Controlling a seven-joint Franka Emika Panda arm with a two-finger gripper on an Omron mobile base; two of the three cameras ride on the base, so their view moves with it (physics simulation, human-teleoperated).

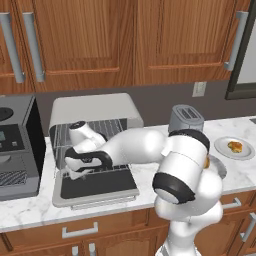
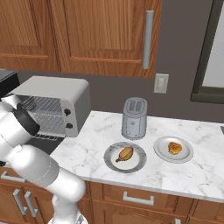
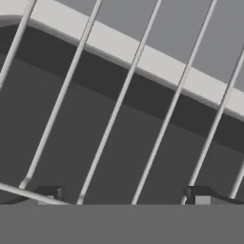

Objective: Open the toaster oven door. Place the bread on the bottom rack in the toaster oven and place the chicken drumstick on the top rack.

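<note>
Wire bars of a rack (image 3: 119, 109) sit right under the hand cam, w/ the two fingertips (image 3: 47, 193) spread wide at the bottom edge and nothing between them: jaws released, empty. In the left base view the gripper (image 1: 75, 167) is at centre-left, reaching into the mouth of the toaster oven (image 1: 95, 107), just above the door (image 1: 95, 187), which lies folded down flat. Which rack it's over I can't tell.

Both food items are well apart from the jaws, off to the right. Right base view: drumstick (image 2: 125, 153) on the nearer plate (image 2: 113, 162), lower centre, long axis diagonal, lower-left to upper-right. Bread (image 2: 175, 148) on the farther plate (image 2: 162, 154), right of centre. Slot toaster (image 2: 134, 118) stands behind them.

Door step looks done; next move probably means sliding the oven rack out over the open door.
</note>
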